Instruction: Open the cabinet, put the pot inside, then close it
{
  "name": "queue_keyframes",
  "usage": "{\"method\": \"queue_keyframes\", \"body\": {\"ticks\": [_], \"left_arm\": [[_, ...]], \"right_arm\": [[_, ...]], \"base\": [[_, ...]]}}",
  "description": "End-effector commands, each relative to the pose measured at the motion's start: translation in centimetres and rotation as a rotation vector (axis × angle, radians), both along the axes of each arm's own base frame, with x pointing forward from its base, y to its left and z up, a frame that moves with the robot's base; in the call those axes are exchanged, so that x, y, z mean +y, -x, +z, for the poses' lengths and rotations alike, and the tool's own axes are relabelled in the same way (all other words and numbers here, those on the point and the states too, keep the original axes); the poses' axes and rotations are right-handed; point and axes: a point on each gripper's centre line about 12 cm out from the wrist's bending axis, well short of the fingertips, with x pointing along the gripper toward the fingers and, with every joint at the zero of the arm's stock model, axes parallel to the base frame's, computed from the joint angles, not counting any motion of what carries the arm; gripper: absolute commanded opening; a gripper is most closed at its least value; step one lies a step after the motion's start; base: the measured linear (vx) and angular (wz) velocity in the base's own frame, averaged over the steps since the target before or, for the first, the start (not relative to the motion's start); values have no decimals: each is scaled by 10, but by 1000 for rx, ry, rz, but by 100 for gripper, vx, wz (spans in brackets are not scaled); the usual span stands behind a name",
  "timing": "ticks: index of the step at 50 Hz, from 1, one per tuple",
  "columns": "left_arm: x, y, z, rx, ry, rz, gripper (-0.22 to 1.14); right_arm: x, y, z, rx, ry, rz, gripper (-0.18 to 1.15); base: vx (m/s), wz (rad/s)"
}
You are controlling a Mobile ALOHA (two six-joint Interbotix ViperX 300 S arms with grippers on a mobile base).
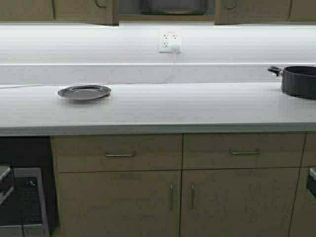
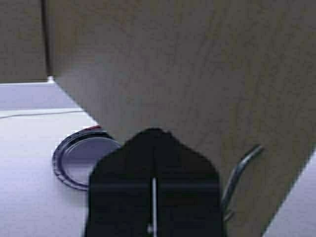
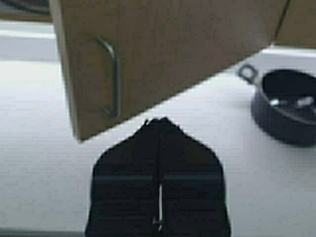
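**Grippers at the cabinet doors**

Left gripper [image 2: 153, 197] and right gripper [image 3: 159, 197], fingers pressed together, sit beside the cabinet [image 1: 165, 11] door handles. A pot [image 1: 173, 6] appears on the counter. Closed fingers may slip off a door, leaving it ajar.

Only a small part of each arm is seen in the high view. The left pincer [image 2: 154, 136] is seen only in the left wrist view, its two black fingers pressed together with just a thin seam between them, nothing held. The right pincer [image 3: 158, 121] is likewise seen only in the right wrist view, fingers brought fully together and tapering to one blunt tip, nothing gripped.
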Motion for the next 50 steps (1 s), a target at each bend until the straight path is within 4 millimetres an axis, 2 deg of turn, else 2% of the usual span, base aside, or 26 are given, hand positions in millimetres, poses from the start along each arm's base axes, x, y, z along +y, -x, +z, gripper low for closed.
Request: {"method": "queue_keyframes", "body": {"ticks": [1,10,16,24,32,38,44,50], "left_arm": [[-35,-6,17,-52,-12,-74,4],[-68,-29,20,-75,-7,-132,4],[-90,-49,20,-83,-1,-170,4],[-108,-62,9,-45,-4,-220,4],[-102,-34,15,-34,-12,-225,4],[-93,-9,19,-46,-20,-211,4],[-94,10,20,-46,-26,-221,4],[-98,23,16,-39,-33,-235,4]], "right_arm": [[6,34,13,-38,-18,23,7],[14,73,0,-17,-40,52,7],[11,96,-1,-30,-62,52,7],[9,109,5,-54,-75,51,7],[7,127,12,-79,-87,53,7],[7,128,14,-84,-95,53,7],[10,111,14,-73,-94,53,7],[24,80,17,-63,-93,79,7]], "base": [[4,-1],[6,-3],[11,3],[17,2],[17,4],[15,1],[11,1],[9,0]]}}
